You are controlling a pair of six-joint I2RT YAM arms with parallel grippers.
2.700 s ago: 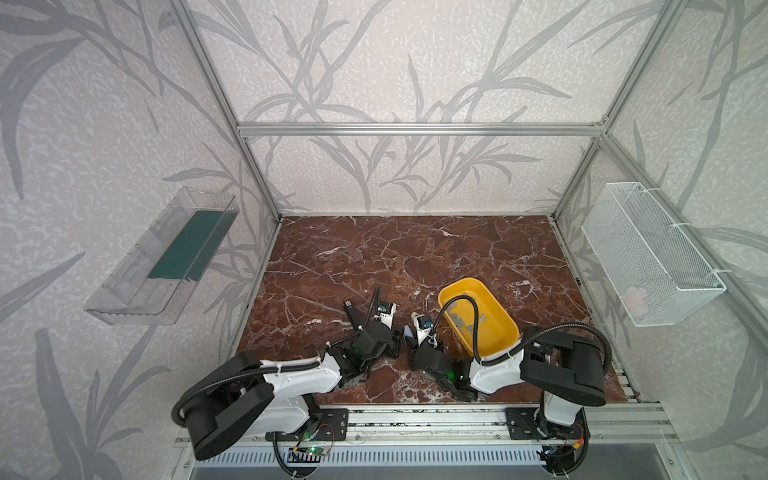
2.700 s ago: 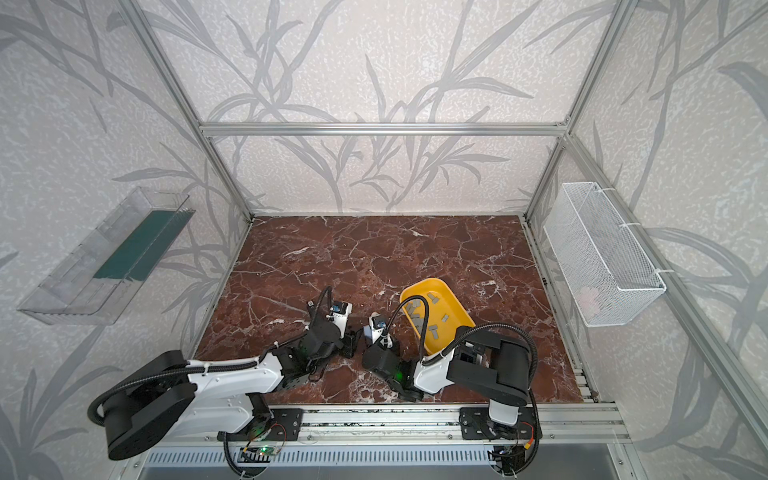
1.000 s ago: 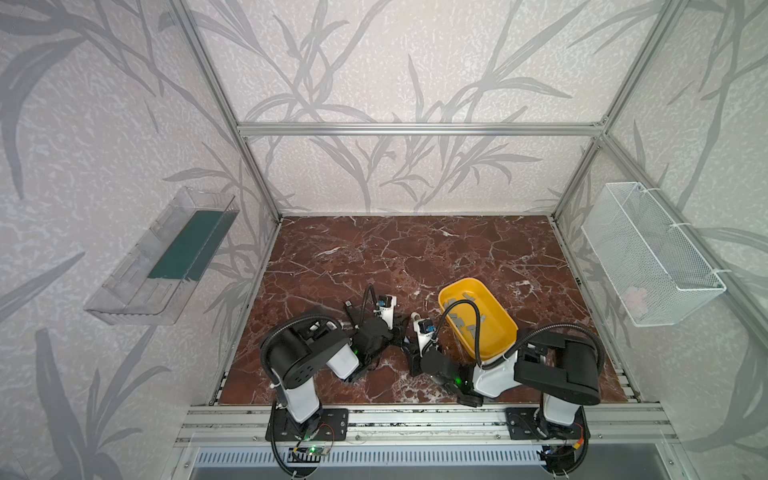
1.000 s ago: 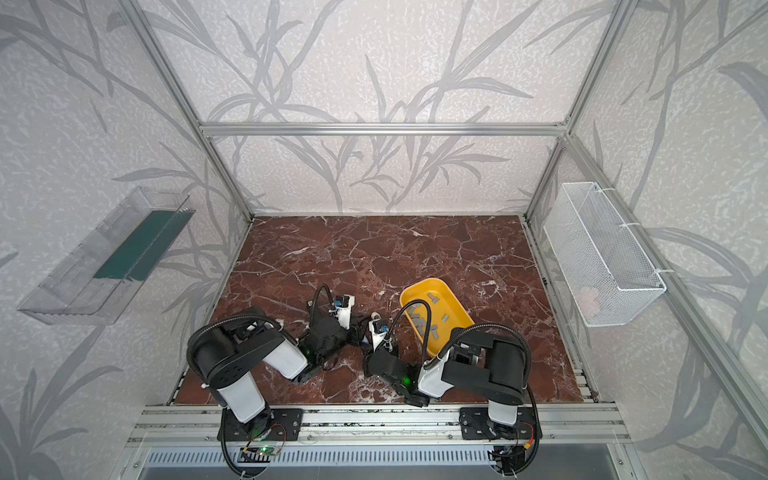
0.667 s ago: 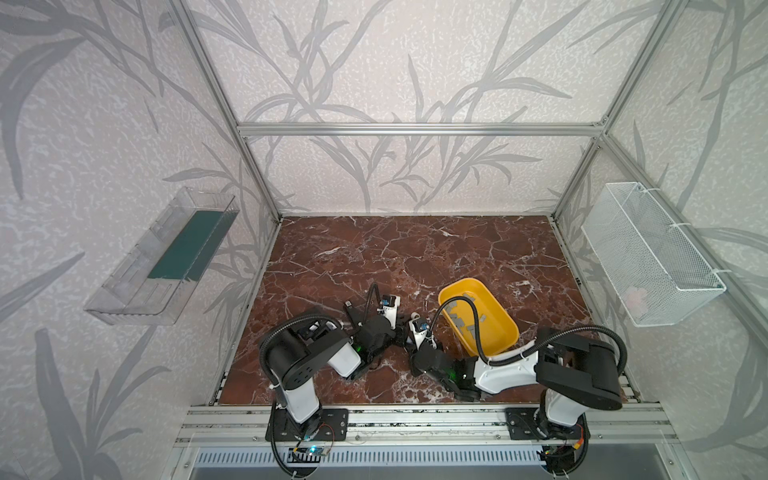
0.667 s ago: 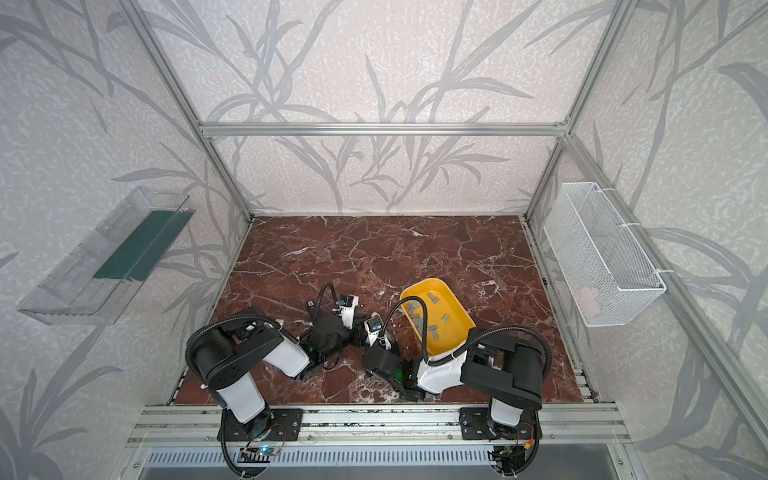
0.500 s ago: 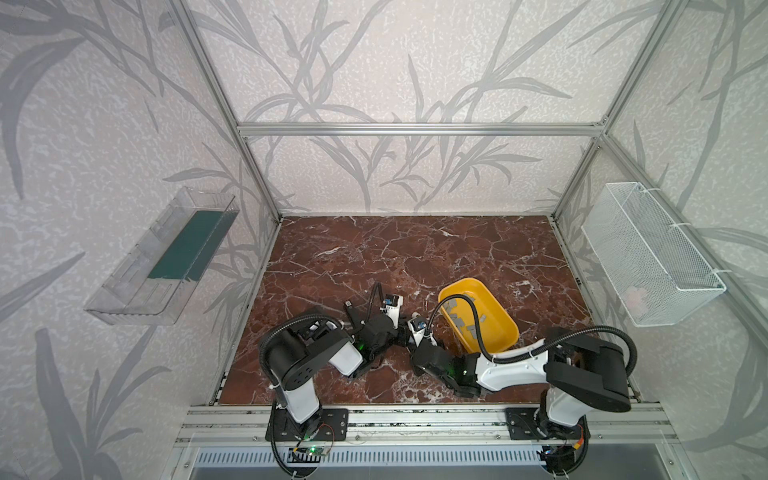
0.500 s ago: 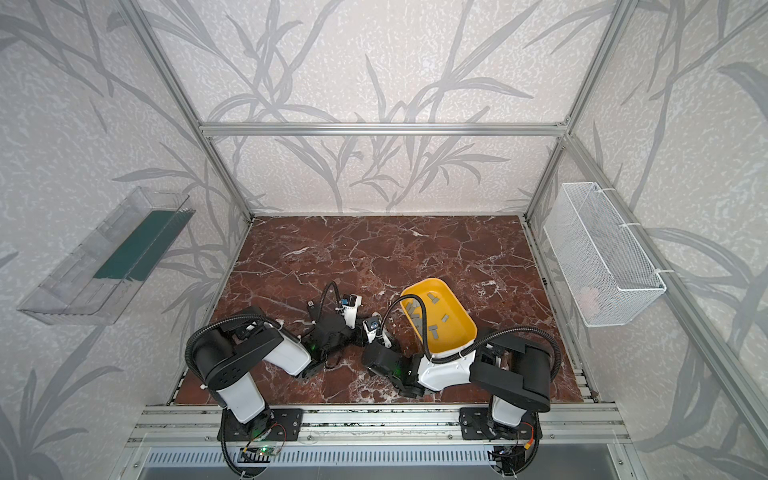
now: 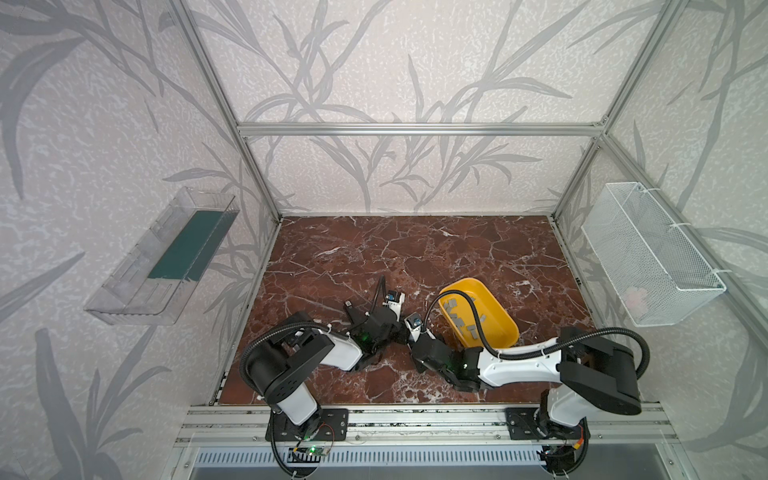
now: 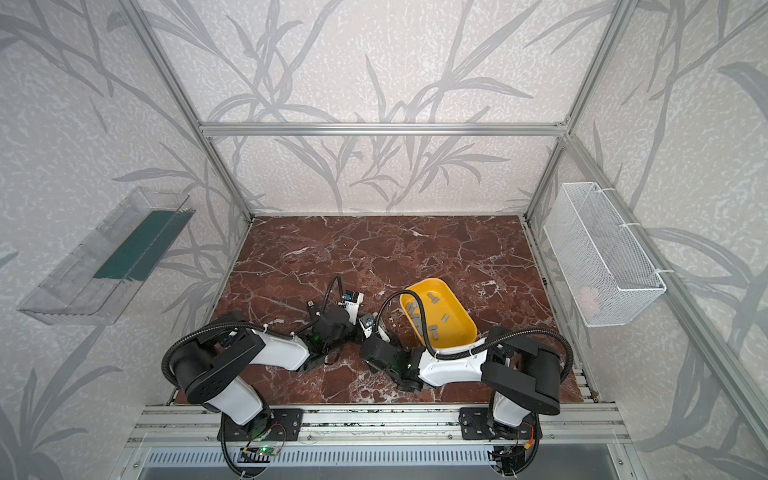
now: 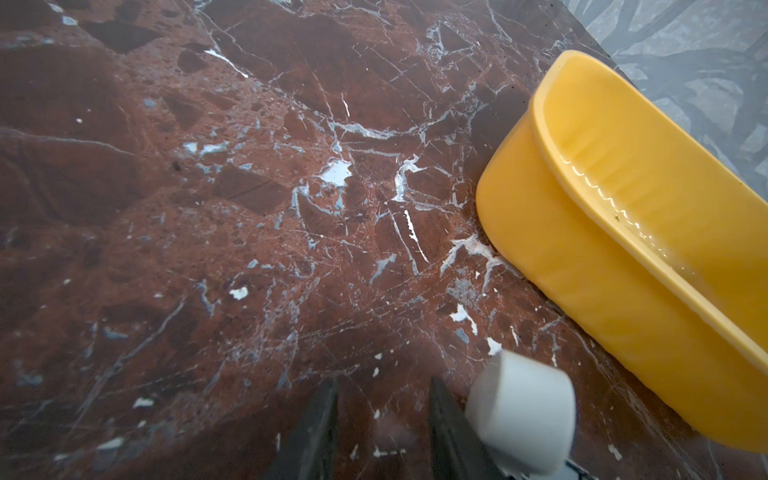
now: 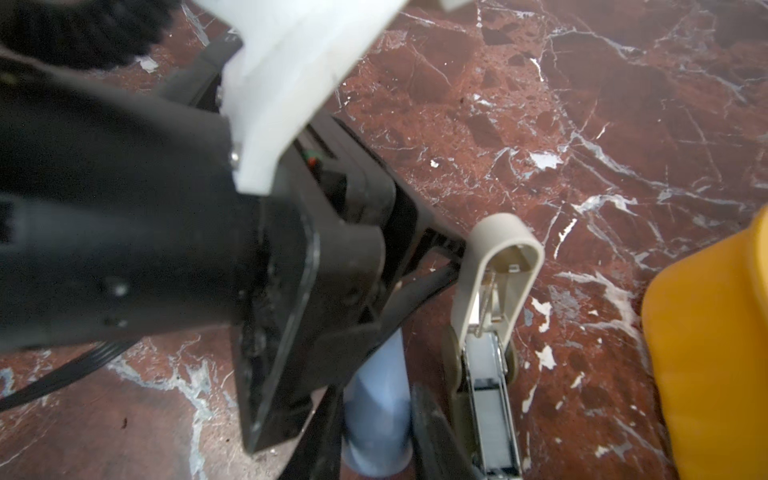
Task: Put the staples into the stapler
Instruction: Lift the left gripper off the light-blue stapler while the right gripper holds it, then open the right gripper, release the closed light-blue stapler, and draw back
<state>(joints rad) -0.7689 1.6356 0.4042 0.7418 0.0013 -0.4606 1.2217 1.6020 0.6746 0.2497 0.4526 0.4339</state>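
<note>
1. Yellow tray [image 10: 463, 322], just right of centre in both top views, holds the grey staples [image 10: 435, 297] as loose strips.
2. We see the beige stapler [image 12: 492, 291] flipped open, lower right in the right wrist view.
3. The right gripper [image 12: 374, 395] is clamped around a pale blue rounded piece [image 12: 376, 428] just beside it.
4. The left gripper [image 11: 383, 382] has its fingers parted with nothing between them.

A robot lab cell is indicated: aluminium frame [image 9: 415, 129] hung with leaf-patterned panels [image 9: 415, 62], marble-look tabletop [image 9: 415, 249], arms [image 9: 519, 368] bolted to the near rail [image 9: 415, 420].
</note>
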